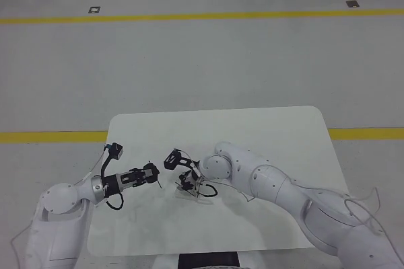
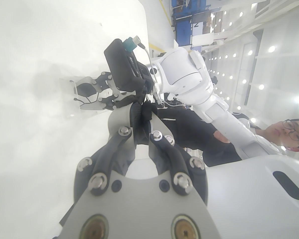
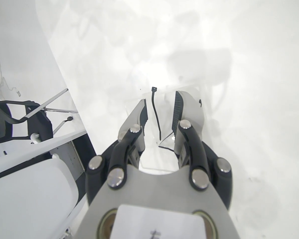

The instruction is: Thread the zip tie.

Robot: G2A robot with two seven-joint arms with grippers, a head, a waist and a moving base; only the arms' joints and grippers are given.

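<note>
Right gripper (image 3: 161, 99) open, fingers spread wide, tips down at a clear plastic sheet (image 3: 162, 160) lying flat on the white table (image 3: 214, 26). Black zip tie (image 3: 155, 111) lies on that sheet in the gap between the two fingers, not gripped. Its square head sits out by the fingertips and the strap runs back toward the palm. A thin piece of another tie lies by one finger's base; cannot tell if it touches there. Strap looks unthreaded, head free of the tail.

Top view: right gripper (image 1: 186, 183) points down near the front middle of the table (image 1: 269, 128), with the sheet (image 1: 182, 194) under it.

Left gripper (image 1: 153, 176) sits just beside it on the robot's left, close but apart, pointing across at it. Its dark fingers (image 2: 137, 120) are pressed together, closed, with a thin dark strip, like a zip tie, sticking out at the tips. Past its tips, the left wrist view shows the right gripper (image 2: 96, 93) spread open over the sheet (image 2: 69, 100)
</note>
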